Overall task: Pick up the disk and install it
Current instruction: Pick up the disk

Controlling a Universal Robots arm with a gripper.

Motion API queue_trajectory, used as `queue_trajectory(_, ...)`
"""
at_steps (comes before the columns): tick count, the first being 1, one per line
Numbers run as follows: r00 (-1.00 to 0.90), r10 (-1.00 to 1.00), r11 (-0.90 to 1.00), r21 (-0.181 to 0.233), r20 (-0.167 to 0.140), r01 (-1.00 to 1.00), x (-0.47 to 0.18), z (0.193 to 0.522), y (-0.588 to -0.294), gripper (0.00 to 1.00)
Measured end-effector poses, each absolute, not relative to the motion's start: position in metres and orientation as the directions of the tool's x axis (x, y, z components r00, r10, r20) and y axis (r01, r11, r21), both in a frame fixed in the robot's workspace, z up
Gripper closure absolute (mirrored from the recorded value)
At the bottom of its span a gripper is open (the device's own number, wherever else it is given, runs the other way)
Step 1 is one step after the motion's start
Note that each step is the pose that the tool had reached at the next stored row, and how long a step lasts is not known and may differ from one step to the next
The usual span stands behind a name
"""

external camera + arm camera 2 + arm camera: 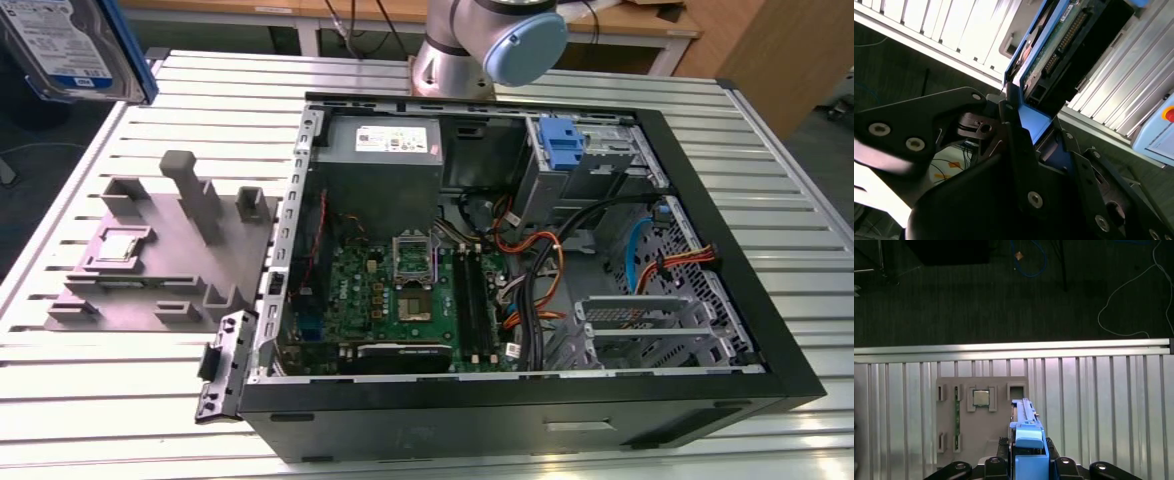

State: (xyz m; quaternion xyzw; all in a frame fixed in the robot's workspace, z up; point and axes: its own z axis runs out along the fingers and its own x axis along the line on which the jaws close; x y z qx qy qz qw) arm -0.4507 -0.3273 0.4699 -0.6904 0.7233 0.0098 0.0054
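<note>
One disk (74, 45) gripped between two fingers (1016, 145); one open case (787, 370).

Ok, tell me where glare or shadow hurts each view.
Second wrist view: table slats blown out white, tool gripping the disk almost black. First wrist view: table rail glares, floor dark. Exterior view: even light, computer case interior shadowed.

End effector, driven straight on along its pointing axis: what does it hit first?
Probably the grey fixture on the slatted table: in the first wrist view, the disk clamped in the end effector points at the fixture's edge near its square pocket. Gap unclear.
</note>
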Motion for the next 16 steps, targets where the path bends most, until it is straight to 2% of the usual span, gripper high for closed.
queue_trajectory(9,-0.047,-0.999,0.046,0.007,-0.021,-0.999,-0.451,0.488,-0.327,0.64)
queue_trajectory(16,-0.046,-0.999,0.046,0.007,-0.022,-0.999,-0.451,0.489,-0.329,0.64)
